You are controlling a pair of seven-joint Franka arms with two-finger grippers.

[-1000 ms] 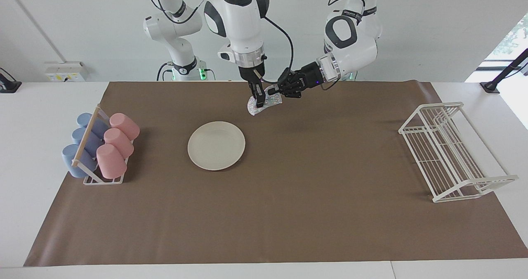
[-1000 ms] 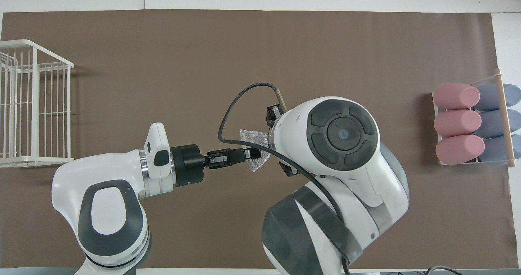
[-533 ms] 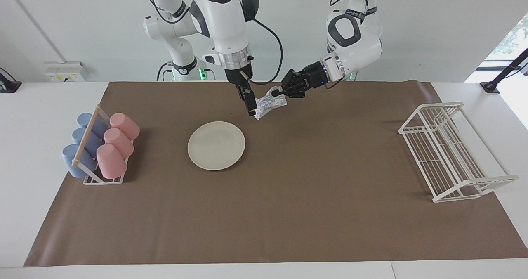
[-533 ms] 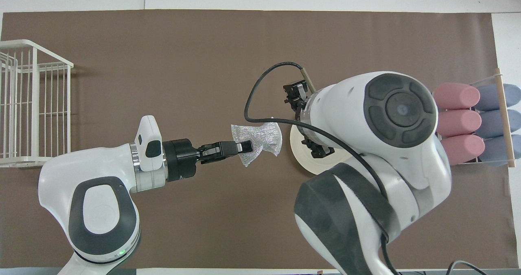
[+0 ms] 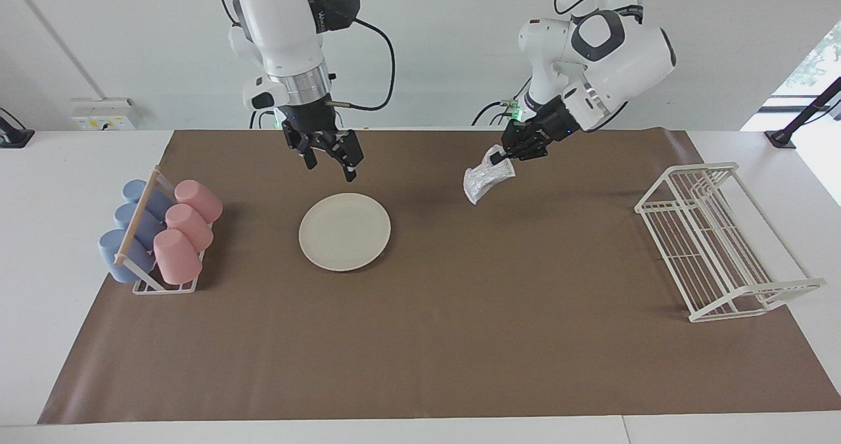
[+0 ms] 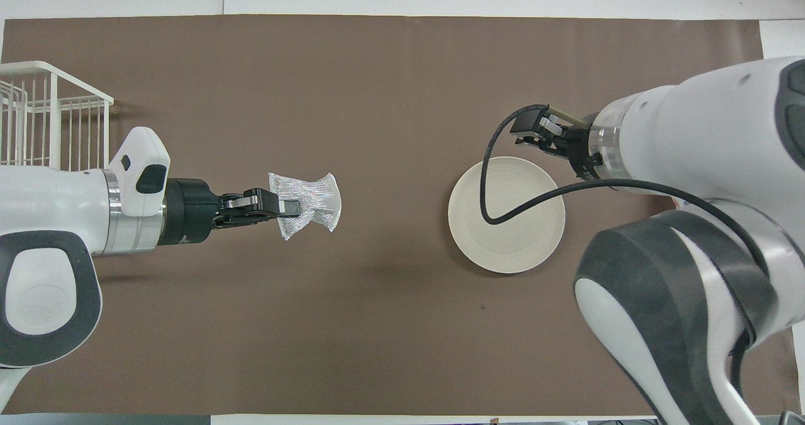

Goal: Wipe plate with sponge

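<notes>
The brown mat (image 5: 420, 339) is covering most of the table. The white wire rack (image 5: 723, 247) is standing at the left arm's end, the rack of pink and blue cups (image 5: 161, 237) at the right arm's end. The plate (image 5: 344, 231) is lying flat on the mat, toward the right arm's end and bare.

The right gripper (image 5: 328, 158) is hanging in the air over the plate's edge away from the robot, its fingers spread wide and holding nothing. The left gripper (image 5: 504, 157) is pinching the sponge (image 5: 483, 180) by its upper edge, fingertips nearly together; the wad is dangling over the mat, well apart from the plate.

Judgement: the left arm is carrying the sponge and should be taking it away from the plate to the white wire rack and letting go of it there.

In the overhead view, the right arm's body is hiding the cups.
</notes>
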